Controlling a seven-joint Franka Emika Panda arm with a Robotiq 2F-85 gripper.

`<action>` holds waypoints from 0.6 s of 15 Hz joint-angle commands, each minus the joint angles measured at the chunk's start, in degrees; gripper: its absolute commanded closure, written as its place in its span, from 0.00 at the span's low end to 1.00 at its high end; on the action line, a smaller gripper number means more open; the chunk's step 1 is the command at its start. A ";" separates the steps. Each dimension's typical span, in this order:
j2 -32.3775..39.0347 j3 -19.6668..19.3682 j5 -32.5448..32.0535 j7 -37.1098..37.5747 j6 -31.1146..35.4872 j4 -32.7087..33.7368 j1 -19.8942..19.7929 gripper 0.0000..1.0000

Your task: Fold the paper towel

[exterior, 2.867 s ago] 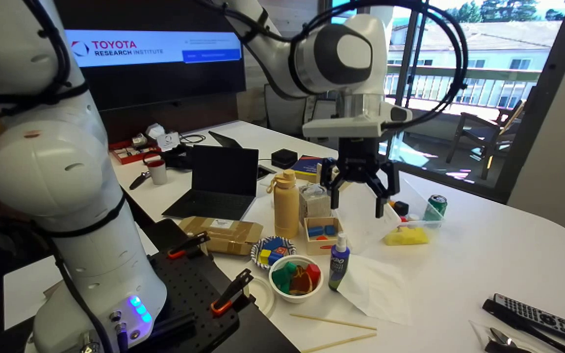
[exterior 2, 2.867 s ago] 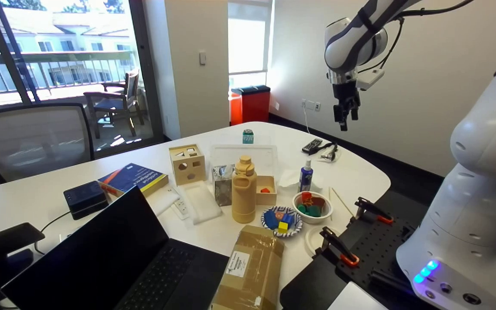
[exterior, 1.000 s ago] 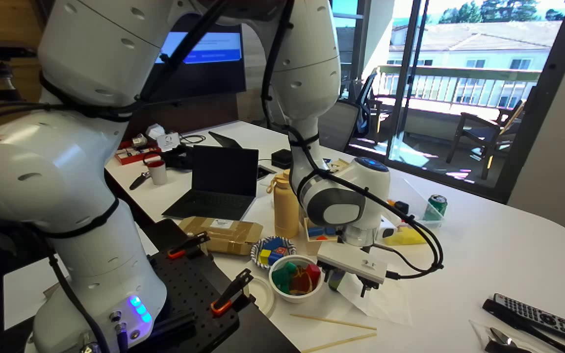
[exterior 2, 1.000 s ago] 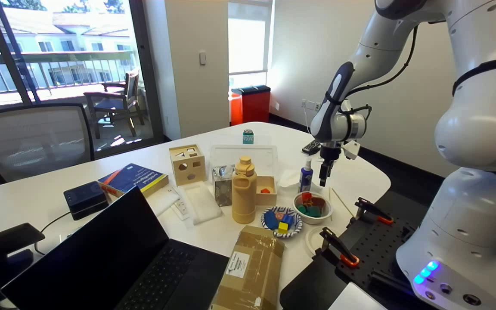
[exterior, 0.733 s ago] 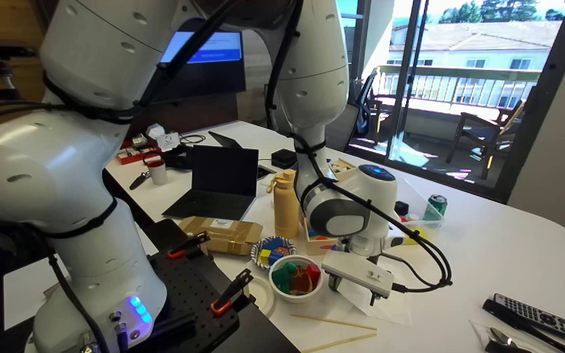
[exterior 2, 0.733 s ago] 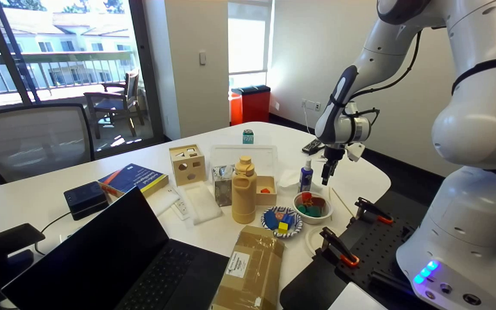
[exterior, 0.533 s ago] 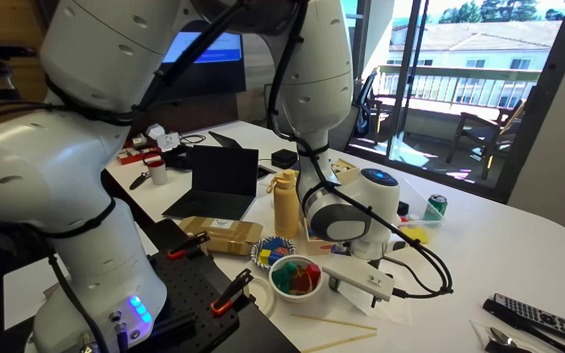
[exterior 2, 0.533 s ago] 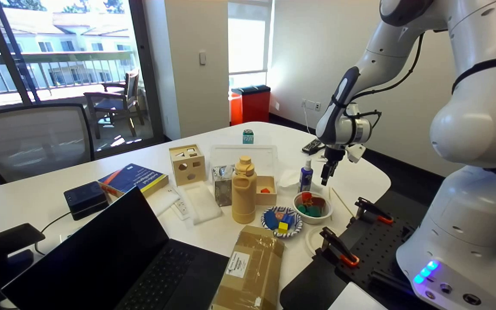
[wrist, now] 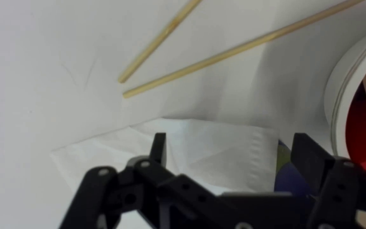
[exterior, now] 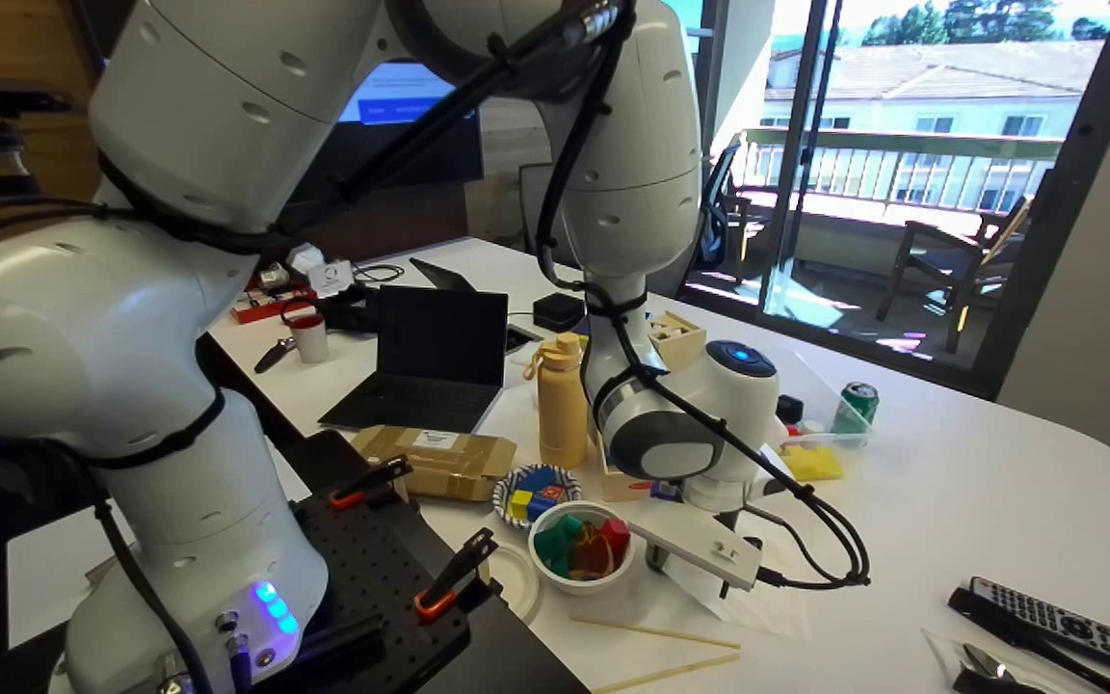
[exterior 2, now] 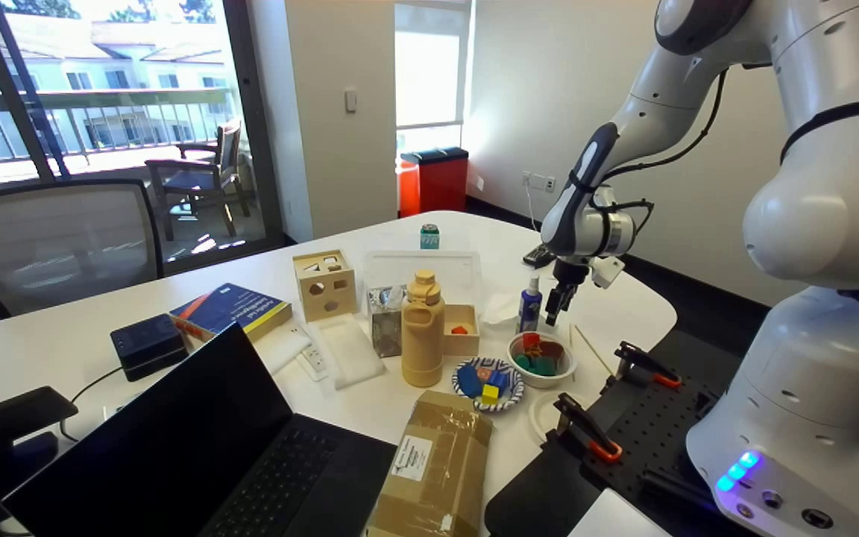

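"Biggest first, what have we got?"

"That long white tabletop, and the robot arm bent low over it."

"And on it?"

"Over there a black laptop with its lid up, and near it a taped brown package."

"Where's the paper towel?"

"Lying on the tabletop, white and creased, right below the end effector."

"And its fingers?"

"Wide apart. One hangs over the towel, the other just past its edge. From here I can't tell whether they touch anything."

"What else stands close by?"

"A tall tan bottle, upright. Then a white bowl holding red and green pieces, with a patterned bowl next to it, and near them a purple spray bottle, also upright, beside the towel's edge. I can't say if spray bottle and towel touch."

"And the small stuff?"

"Two thin wooden sticks near the towel, tips close together, splaying apart from there. Then a yellow block in that patterned bowl."
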 commanded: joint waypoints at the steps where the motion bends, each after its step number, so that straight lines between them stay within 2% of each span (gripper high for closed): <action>1: 2.25 -0.46 -2.27 2.99 2.03 1.76 0.97 0.00; 4: 4.06 -1.93 -3.83 4.91 2.70 3.17 2.65 0.01; 5: 4.51 -2.33 -4.52 5.69 3.00 3.51 3.03 0.26; 6: 4.84 -2.30 -5.03 6.28 3.23 3.67 3.06 0.26; 9: 5.44 -1.93 -6.43 7.65 4.00 3.81 2.86 0.46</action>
